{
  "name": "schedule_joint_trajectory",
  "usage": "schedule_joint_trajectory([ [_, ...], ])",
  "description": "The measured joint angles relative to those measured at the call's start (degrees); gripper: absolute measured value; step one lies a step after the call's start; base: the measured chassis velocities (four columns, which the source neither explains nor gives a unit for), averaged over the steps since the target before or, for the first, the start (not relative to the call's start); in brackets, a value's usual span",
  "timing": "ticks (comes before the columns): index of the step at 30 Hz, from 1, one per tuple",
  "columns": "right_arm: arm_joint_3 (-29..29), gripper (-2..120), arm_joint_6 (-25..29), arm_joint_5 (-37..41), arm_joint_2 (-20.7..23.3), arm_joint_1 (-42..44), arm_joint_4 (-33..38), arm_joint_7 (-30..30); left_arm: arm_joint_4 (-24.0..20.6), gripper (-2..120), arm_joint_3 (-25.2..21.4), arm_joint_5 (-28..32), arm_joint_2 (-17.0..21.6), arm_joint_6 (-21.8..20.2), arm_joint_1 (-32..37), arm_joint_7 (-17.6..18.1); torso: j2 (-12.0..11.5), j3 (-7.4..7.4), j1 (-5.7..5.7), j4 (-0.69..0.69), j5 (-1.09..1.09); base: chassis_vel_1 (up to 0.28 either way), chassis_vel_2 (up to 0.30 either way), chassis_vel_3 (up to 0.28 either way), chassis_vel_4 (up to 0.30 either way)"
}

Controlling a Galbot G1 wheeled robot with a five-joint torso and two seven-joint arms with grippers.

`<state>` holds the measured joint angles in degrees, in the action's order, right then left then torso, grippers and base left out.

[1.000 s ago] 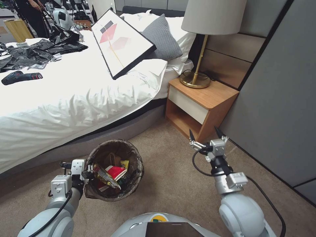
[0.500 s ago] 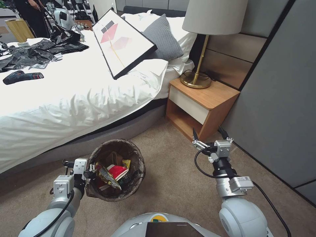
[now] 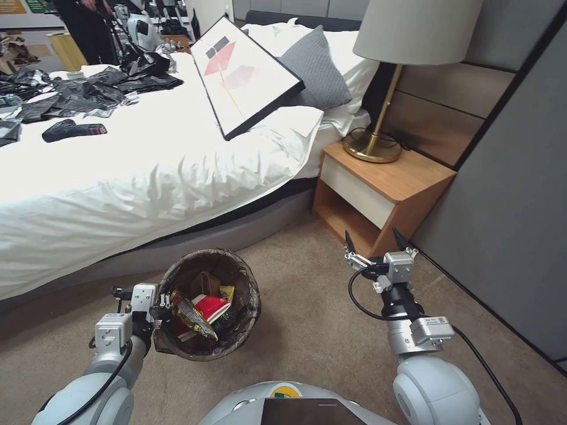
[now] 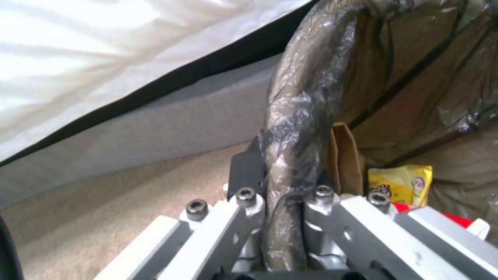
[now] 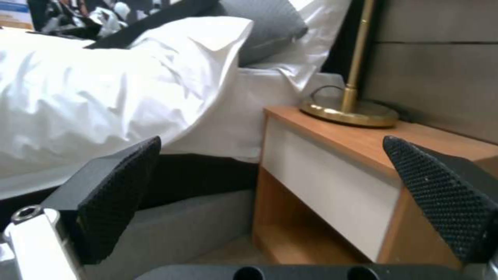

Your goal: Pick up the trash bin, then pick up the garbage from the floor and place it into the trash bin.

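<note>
The trash bin [image 3: 245,277], round and lined with a dark bag, hangs just above the beige carpet floor [image 3: 307,319] in front of the bed. My left gripper [image 3: 160,308] is shut on its near-left rim; the left wrist view shows the bag-covered rim [image 4: 295,128] pinched between the fingers. Garbage [image 3: 204,310] lies inside: a red cup, a yellow wrapper [image 4: 399,182], a brown paper bag [image 4: 346,155] and a gold wrapper. My right gripper [image 3: 375,241] is raised to the right of the bin, open and empty, its black pads [image 5: 119,190] wide apart and pointing at the nightstand.
A white bed [image 3: 147,177] with a framed picture [image 3: 245,74] and a grey pillow fills the left. A wooden nightstand [image 3: 384,189] with a brass lamp [image 3: 378,136] stands ahead on the right. A grey wall panel [image 3: 508,206] runs along the right. Carpet lies between bed and wall.
The whole picture has slid to the right, so the camera has turned left. The right gripper has hardly moved; the left gripper still holds the bin.
</note>
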<state>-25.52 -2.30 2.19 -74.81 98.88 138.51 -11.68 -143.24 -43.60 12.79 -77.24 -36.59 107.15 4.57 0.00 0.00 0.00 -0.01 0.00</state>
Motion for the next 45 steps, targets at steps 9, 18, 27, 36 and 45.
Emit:
schedule_joint_trajectory([
  [9, 0.09, 100, 0.48, -0.17, 0.09, 0.49, 0.1, -0.16, 0.0, 3, -0.08, 0.03, -0.15, 0.13, 0.13, 0.13, 0.0, 0.0, 0.0, 0.01, 0.0, 0.054, 0.056, 0.052, 0.053],
  [18, 0.03, 100, 0.58, -0.14, 0.35, 0.7, 0.26, -0.36, 0.0, 3, -0.32, 0.42, -0.12, 0.4, 0.24, 0.26, 0.0, 0.0, 0.0, 0.0, 0.0, 0.039, 0.039, 0.041, 0.039],
  [27, -0.28, 100, 1.56, -0.17, 0.26, 2.39, 0.65, -0.75, 0.0, 3, -0.36, 0.9, -0.37, 0.47, 0.24, 0.49, 0.0, 0.0, 0.0, 0.01, 0.0, 0.068, 0.055, 0.054, 0.056],
  [36, -0.2, 100, 1.78, -0.29, -0.02, 2.25, 0.56, -0.95, 0.0, 3, -0.59, 1.24, -0.1, 0.49, 0.15, 0.51, 0.0, 0.0, 0.0, 0.01, 0.0, 0.04, 0.042, 0.037, 0.04],
  [45, -0.16, 100, 1.78, -0.35, -0.01, 2.4, 0.27, -1.09, 0.0, 3, -0.6, 1.25, -0.16, 0.49, 0.12, 0.5, 0.0, 0.0, 0.0, 0.0, 0.0, 0.048, 0.054, 0.058, 0.058],
])
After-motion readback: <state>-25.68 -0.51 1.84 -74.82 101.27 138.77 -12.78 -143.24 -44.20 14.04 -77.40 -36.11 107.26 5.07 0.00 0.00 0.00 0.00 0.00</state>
